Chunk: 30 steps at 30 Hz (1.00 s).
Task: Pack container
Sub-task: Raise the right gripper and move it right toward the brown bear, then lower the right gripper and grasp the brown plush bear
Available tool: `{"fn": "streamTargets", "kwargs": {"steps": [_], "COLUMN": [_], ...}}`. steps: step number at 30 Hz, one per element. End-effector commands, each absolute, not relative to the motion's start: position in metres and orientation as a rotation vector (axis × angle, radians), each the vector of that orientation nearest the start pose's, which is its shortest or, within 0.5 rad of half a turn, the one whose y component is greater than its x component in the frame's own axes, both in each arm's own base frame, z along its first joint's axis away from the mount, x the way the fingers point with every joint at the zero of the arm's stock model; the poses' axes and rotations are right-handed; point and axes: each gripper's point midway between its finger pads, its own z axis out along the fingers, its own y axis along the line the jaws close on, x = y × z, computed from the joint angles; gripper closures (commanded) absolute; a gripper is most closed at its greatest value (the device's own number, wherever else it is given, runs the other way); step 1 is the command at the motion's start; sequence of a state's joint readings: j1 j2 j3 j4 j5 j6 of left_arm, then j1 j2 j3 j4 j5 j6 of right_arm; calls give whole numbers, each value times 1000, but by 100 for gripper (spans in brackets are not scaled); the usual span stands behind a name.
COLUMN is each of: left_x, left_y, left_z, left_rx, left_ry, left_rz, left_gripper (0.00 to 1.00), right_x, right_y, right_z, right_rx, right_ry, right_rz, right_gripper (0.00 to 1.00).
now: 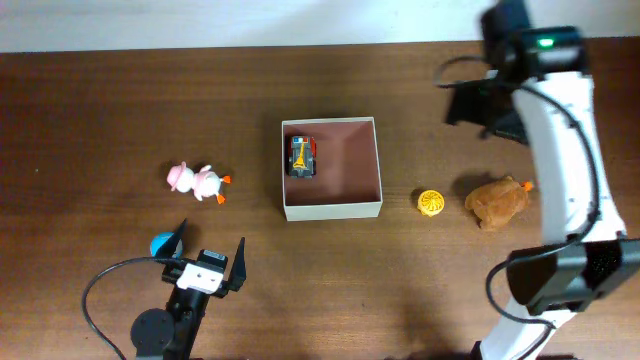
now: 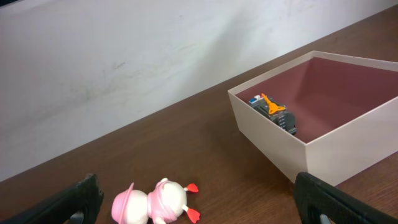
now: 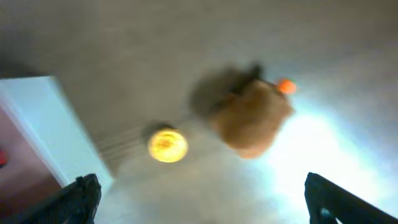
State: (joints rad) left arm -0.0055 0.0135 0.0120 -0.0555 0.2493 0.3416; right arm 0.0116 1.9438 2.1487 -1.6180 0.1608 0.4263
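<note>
One car (image 1: pixel 301 155) is lying inside the container (image 1: pixel 335 209), sitting mid-table overhead. Left wrist: left gripper (image 2: pixel 200 202) is gaping empty near a duck. Right wrist: right gripper (image 3: pixel 202 199) is hanging wide open, facing a blurred ball (image 3: pixel 166 145); grabbing amid blur could be risking a miss.

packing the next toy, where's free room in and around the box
Inside the container, the floor from the toy car to the right wall is bare. The table between the container and the pink duck toy is free too. Crowded: right of the container, around the yellow round toy and brown plush.
</note>
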Motion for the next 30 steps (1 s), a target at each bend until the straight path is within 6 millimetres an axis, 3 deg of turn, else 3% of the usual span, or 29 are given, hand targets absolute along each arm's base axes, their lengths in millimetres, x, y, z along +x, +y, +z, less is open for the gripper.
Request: {"fn": "streamTargets", "kwargs": {"steps": [1,4,7,19,26,30], "left_x": [241,241,241,241,241,241], "left_y": [-43,-43,-43,-43,-43,-43], "left_z": [162,162,162,162,162,162], "left_rx": [466,466,466,466,466,465], "left_ry": [1558,1559,1559,1559,1559,1559], "left_rz": [65,65,65,65,65,64], "left_gripper": [0,0,0,0,0,0], "right_x": [368,362,359,338,330,328], "right_y": [-50,-63,-72,-86,-88,-87], "right_z": [228,213,184,91,59,43], "right_rx": [729,808,882,1116,1132,1124], "right_ry": [2889,2920,2950,2982,2983,2979], "right_rz": [-200,-176,-148,-144,-146,-143], "right_gripper": [1,1,1,1,15,31]}}
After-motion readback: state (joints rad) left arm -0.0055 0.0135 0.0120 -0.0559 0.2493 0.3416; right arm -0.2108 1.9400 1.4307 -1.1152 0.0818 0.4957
